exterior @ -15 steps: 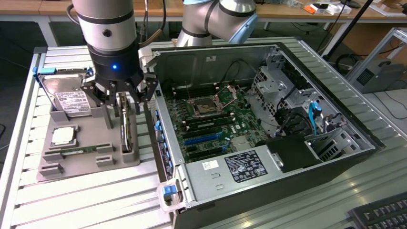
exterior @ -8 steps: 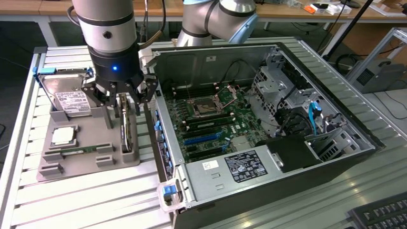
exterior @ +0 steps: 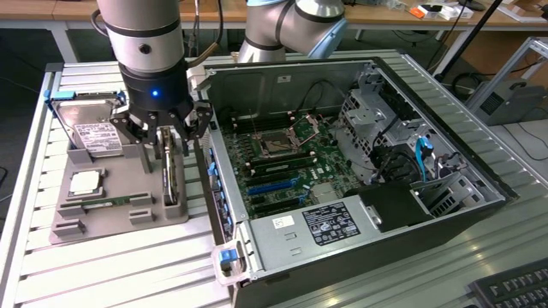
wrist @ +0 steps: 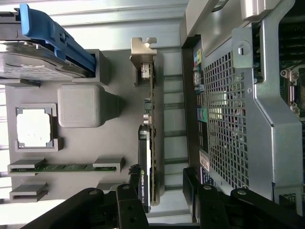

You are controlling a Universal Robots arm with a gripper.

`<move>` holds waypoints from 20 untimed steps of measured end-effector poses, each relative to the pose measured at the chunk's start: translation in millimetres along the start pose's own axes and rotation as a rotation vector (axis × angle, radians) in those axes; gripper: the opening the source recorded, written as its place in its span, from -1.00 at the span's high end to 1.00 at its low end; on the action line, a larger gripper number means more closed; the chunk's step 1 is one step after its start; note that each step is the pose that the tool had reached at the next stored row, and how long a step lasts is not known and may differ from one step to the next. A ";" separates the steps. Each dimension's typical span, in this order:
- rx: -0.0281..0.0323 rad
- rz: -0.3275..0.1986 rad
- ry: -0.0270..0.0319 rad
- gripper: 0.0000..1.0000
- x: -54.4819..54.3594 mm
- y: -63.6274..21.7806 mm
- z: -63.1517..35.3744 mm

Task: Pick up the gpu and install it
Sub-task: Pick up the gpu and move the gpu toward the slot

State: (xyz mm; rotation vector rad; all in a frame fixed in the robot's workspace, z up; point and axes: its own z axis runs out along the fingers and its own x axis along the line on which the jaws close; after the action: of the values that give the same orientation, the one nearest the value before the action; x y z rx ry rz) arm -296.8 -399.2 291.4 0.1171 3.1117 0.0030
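Keyboard (exterior: 514, 289) keys fill the near corner of the slatted metal worktop (exterior: 128, 269) on the exterior view's right. Just behind it lies the open computer case (exterior: 265, 77) on its side: a silver power supply (exterior: 317, 228) with a black-and-white label sits in its near end, the green motherboard (exterior: 283, 160) with an uncovered processor socket (exterior: 278, 144) covers its floor, and a perforated metal drive cage (exterior: 368, 115) with blue cables stands on the side toward the exterior view's right. Beside the case, on the exterior view's left, a grey moulded tray (exterior: 111, 221) rests on the worktop. Its near slot holds a narrow green memory stick (exterior: 102, 203) lying flat, the square pocket behind that holds a silver processor (exterior: 86, 183), and the far bay holds a hard drive (exterior: 94, 135) with a white label, propped at a slant with a blue bracket (wrist: 57, 36) at its end. Along the tray's edge nearest the case, the gpu (exterior: 169, 173) stands on its long edge in a slot, its silver end bracket pointing away. The fingers (wrist: 209, 210) hang spread wide just above the tray, one on each side of the gpu, with no pinch on it. Above them rises the arm (exterior: 145, 38), a blue light glowing on its wrist, and wooden desks stand at the back
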 end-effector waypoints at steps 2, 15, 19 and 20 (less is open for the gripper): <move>0.0001 0.000 0.0000 0.04 0.0 0.0 0.6; 0.0017 0.000 -0.0001 0.04 0.1 0.0 4.7; 0.0035 0.000 -0.0002 0.04 0.2 0.0 8.0; 0.0055 0.000 -0.0004 0.04 0.3 0.0 10.4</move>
State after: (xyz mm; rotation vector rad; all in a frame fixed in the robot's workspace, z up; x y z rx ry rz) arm -296.8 -399.2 281.0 0.1170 3.1116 -0.0055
